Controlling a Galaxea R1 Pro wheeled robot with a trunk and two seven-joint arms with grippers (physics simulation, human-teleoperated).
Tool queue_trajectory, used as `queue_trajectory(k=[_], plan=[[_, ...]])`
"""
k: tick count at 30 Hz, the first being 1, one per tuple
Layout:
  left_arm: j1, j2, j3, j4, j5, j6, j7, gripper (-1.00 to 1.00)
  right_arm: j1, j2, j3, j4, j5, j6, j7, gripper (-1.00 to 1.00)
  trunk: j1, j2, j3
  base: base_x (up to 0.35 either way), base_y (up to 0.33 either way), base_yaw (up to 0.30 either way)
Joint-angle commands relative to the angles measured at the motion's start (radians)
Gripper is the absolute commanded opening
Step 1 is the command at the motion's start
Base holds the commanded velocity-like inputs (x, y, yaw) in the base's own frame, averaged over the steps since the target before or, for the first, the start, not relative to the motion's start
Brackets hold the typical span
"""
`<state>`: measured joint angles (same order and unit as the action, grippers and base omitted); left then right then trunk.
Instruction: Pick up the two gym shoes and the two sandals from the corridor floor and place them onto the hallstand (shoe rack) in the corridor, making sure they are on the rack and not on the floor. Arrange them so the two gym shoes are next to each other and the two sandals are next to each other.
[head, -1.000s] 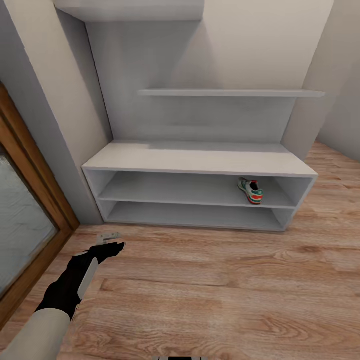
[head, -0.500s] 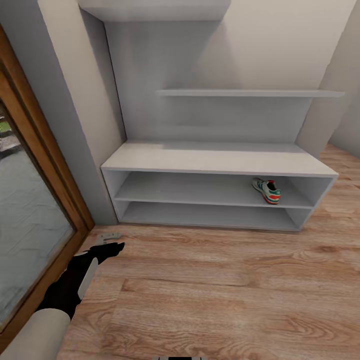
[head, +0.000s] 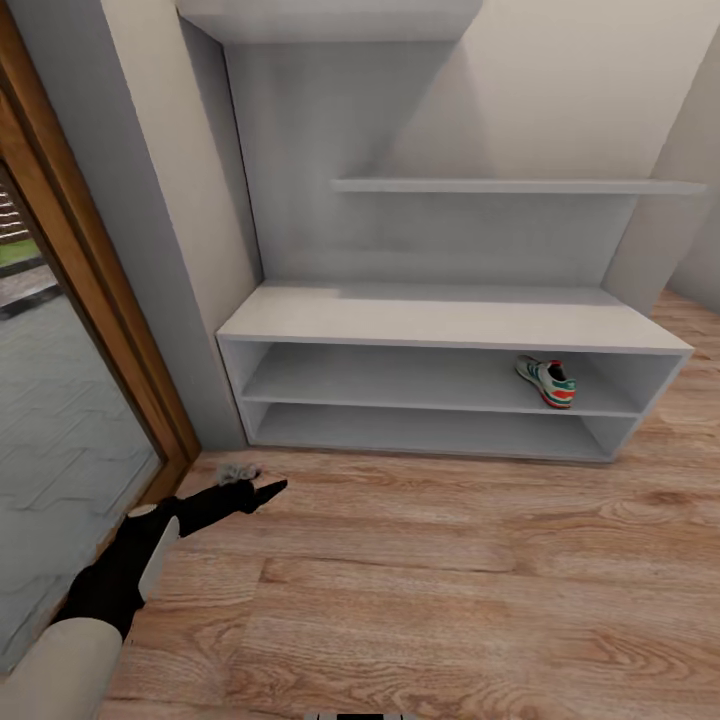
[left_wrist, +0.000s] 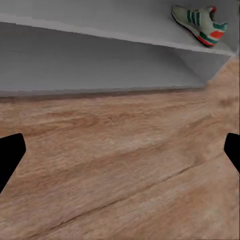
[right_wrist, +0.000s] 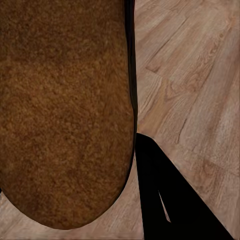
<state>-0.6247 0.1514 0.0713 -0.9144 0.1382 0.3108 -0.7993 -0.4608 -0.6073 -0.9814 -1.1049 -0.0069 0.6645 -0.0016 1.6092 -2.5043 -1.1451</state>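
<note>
Carrying a sandal (right_wrist: 65, 110) clamped in the right gripper toward the hallstand (head: 450, 320); left gripper (left_wrist: 120, 155) spread empty, free to pick.

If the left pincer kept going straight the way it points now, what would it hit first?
Probably the pale grey-white hallstand, around its lower shelf compartment; bare light brown wood-grain floor lies before it. The left pincer looks open, depth uncertain.

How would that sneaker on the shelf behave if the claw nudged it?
The gym shoe rests flat on its reddish sole on the hallstand, so it would probably slide rather than roll. It looks small and likely light. The laced upper probably gives a little when squeezed.
</note>
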Motion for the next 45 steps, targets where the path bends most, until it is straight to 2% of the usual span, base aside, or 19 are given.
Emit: queue_trajectory(k=[1,2,4,6,7,9,10,13,14,15,16,19,20,23,27,29,33,37,45], plan=[[0.0,0.008,0.001,0.004,0.007,-0.022,-0.051,1.0,-0.001,0.003,-0.001,-0.001,-0.001,0.006,-0.005,-1.0,0.0,0.0,-0.001,0.0,0.002,0.0],[0.001,0.028,0.002,0.028,0.007,-0.127,-0.185,1.0,-0.001,0.011,0.0,-0.001,-0.001,0.006,-0.005,-1.0,0.0,0.0,-0.001,0.0,0.0,0.0],[0.003,0.037,0.008,0.05,0.008,-0.169,-0.239,1.0,-0.001,0.014,0.003,-0.001,-0.001,0.006,-0.005,-1.0,0.0,0.0,-0.001,0.0,0.0,0.0],[0.006,0.052,0.044,0.086,0.007,-0.208,-0.277,1.0,-0.001,0.019,0.01,0.001,-0.001,0.006,-0.004,-1.0,0.0,0.0,-0.001,0.0,0.0,0.0],[0.006,0.055,0.054,0.093,0.006,-0.214,-0.277,1.0,-0.001,0.049,0.027,0.004,-0.002,0.007,-0.003,-1.0,0.0,0.0,-0.001,0.0,0.0,0.0],[0.006,0.056,0.057,0.094,0.003,-0.215,-0.277,1.0,-0.001,0.122,0.136,0.005,-0.001,0.007,-0.004,-1.0,0.0,0.0,-0.001,0.0,0.0,0.0],[0.006,0.056,0.057,0.095,0.003,-0.215,-0.277,1.0,-0.001,0.136,0.172,0.005,-0.002,0.007,-0.004,-1.0,0.0,0.0,-0.001,0.0,0.0,0.0],[0.006,0.065,0.058,0.113,-0.008,-0.216,-0.279,1.0,-0.001,0.197,0.407,0.007,-0.007,0.008,-0.008,-1.0,0.0,0.0,-0.001,0.0,0.0,0.0],[0.006,0.068,0.059,0.118,-0.011,-0.216,-0.279,1.0,-0.001,0.21,0.445,0.007,-0.008,0.008,-0.008,-1.0,0.0,0.0,-0.001,0.0,0.0,0.0],[0.006,0.077,0.058,0.125,-0.018,-0.216,-0.28,1.0,-0.001,0.246,0.521,0.008,-0.01,0.009,-0.009,-1.0,0.0,0.0,-0.001,0.0,0.0,0.0],[0.006,0.085,0.058,0.131,-0.023,-0.216,-0.28,1.0,-0.001,0.311,0.611,0.008,-0.011,0.009,-0.01,-1.0,0.0,0.0,-0.001,0.0,0.0,0.0],[0.006,0.092,0.058,0.137,-0.028,-0.216,-0.281,1.0,-0.001,0.476,0.719,0.024,-0.005,0.026,-0.014,-1.0,0.0,0.0,-0.001,0.0,0.0,0.0],[0.006,0.093,0.058,0.138,-0.028,-0.216,-0.281,1.0,-0.001,0.524,0.735,0.042,-0.004,0.043,-0.014,-1.0,0.0,0.0,-0.001,0.0,0.0,0.0],[0.006,0.094,0.058,0.139,-0.029,-0.217,-0.281,1.0,-0.005,0.598,0.756,0.109,-0.002,0.083,-0.016,-1.0,0.0,0.0,-0.001,0.0,0.0,0.0],[0.006,0.094,0.057,0.14,-0.029,-0.217,-0.281,1.0,-0.016,0.653,0.766,0.175,-0.001,0.102,-0.028,-1.0,0.0,0.0,-0.001,0.0,0.0,0.0],[0.006,0.093,0.057,0.14,-0.029,-0.217,-0.281,1.0,-0.07,0.676,0.767,0.186,-0.002,0.104,-0.067,-1.0,0.0,0.0,-0.001,0.0,0.0,0.0],[0.006,0.093,0.056,0.139,-0.029,-0.217,-0.281,1.0,-0.147,0.697,0.768,0.217,-0.003,0.105,-0.144,-1.0,0.0,0.0,-0.001,0.0,0.0,0.0],[0.006,0.093,0.055,0.14,-0.029,-0.217,-0.281,1.0,-0.204,0.704,0.768,0.227,-0.004,0.105,-0.157,-1.0,0.0,0.0,-0.001,0.0,0.0,0.0],[0.006,0.093,0.054,0.14,-0.029,-0.216,-0.282,1.0,-0.223,0.705,0.768,0.23,-0.003,0.094,-0.161,-1.0,0.0,0.0,-0.001,0.0,0.0,0.0]])
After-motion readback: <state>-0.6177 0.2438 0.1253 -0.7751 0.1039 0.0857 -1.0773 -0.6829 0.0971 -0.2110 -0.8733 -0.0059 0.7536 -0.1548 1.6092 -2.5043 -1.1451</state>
